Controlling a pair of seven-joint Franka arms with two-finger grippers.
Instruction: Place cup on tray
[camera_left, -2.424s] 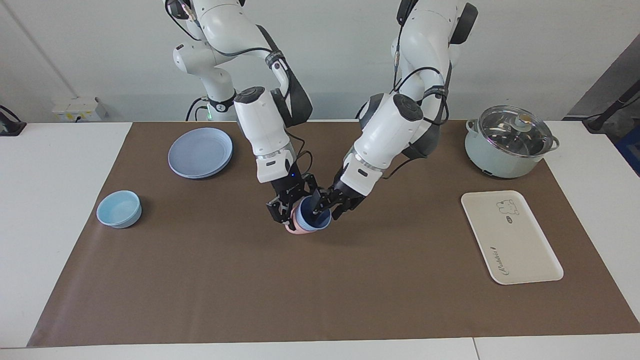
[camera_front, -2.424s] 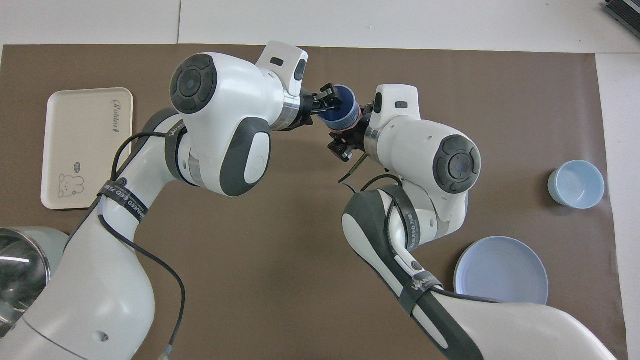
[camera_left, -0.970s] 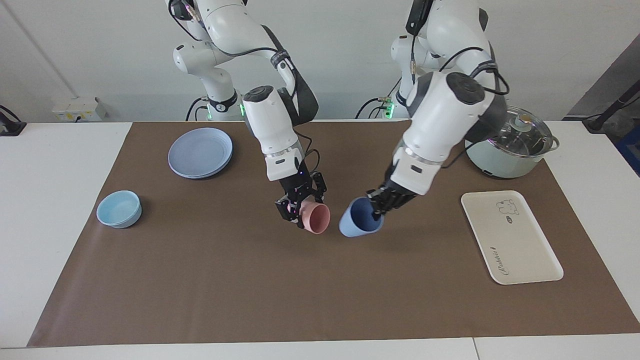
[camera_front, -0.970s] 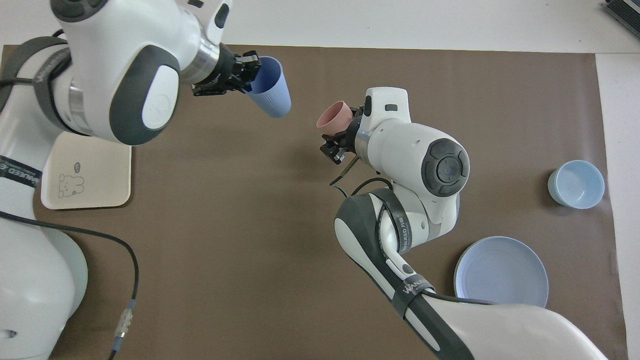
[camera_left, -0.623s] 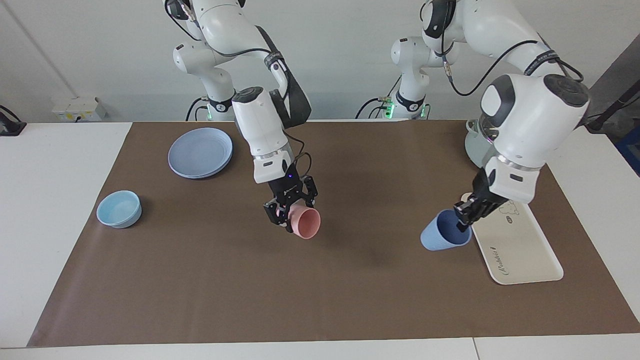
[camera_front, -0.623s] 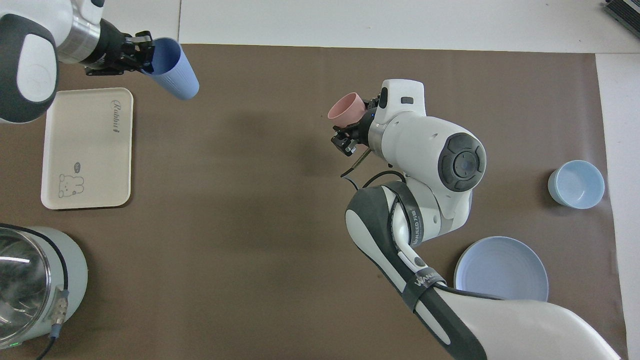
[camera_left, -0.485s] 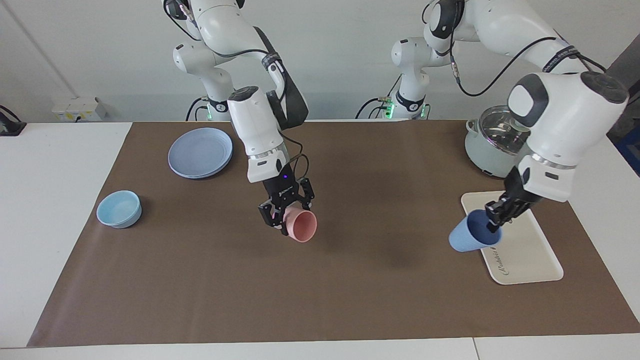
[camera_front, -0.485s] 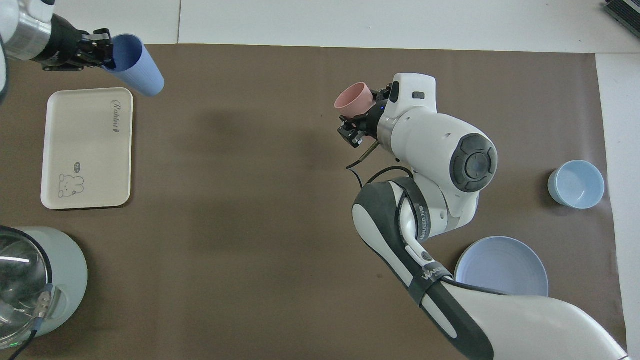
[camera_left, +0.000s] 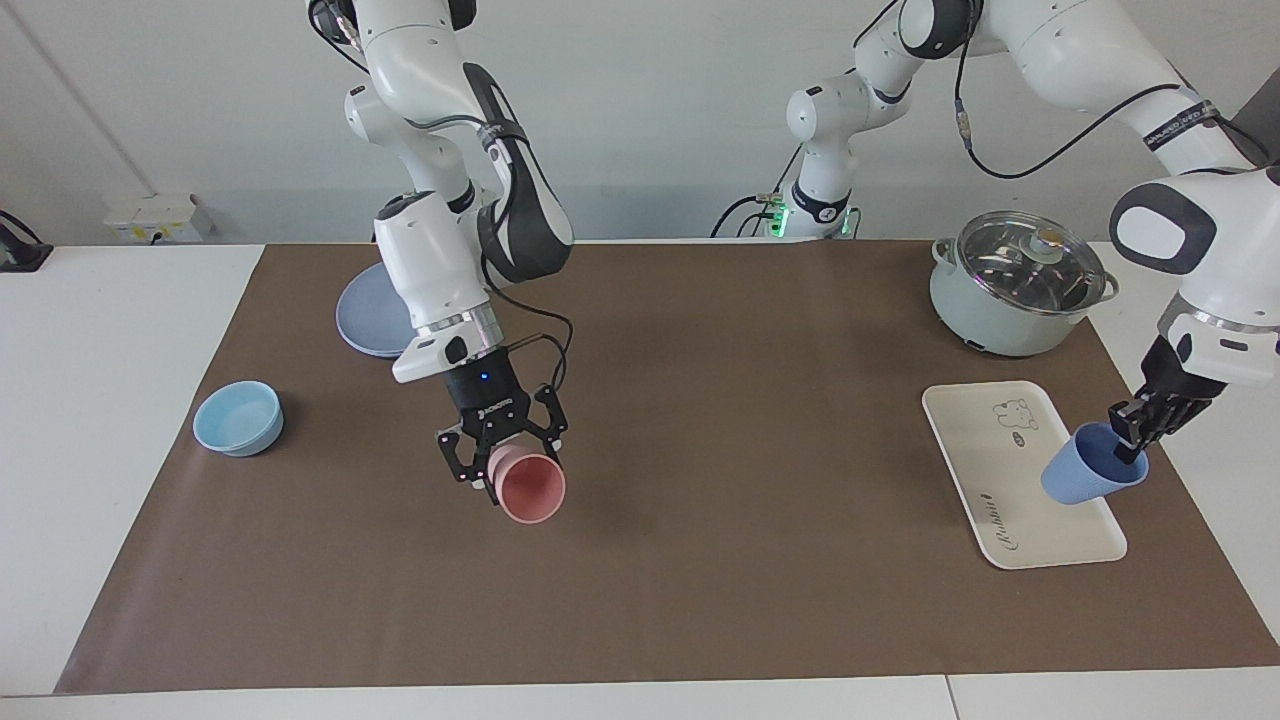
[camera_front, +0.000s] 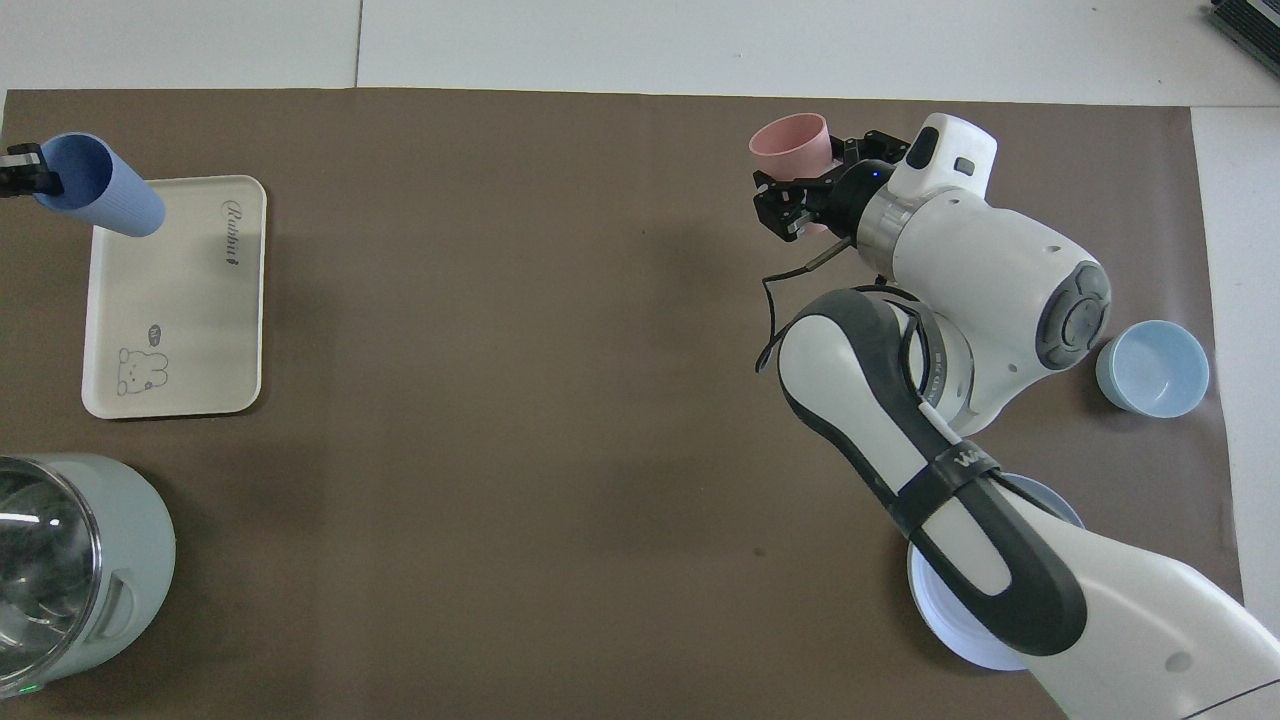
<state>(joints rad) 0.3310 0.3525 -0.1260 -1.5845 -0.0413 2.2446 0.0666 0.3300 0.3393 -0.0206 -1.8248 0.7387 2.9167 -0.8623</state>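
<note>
Holding tilted cup (camera_left: 1085, 478) over tray (camera_left: 985, 455) | left hand (camera_left: 1130, 432) clamped on rim | right hand (camera_left: 500, 455) clamped on pink cup (camera_left: 530, 487)

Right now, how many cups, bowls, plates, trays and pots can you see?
Cups: 2, the blue cup and the pink cup
Bowls: 1, the light-blue bowl
Plates: 1, the blue plate
Trays: 1, the tray
Pots: 1, the lidded pot
Total: 6
</note>
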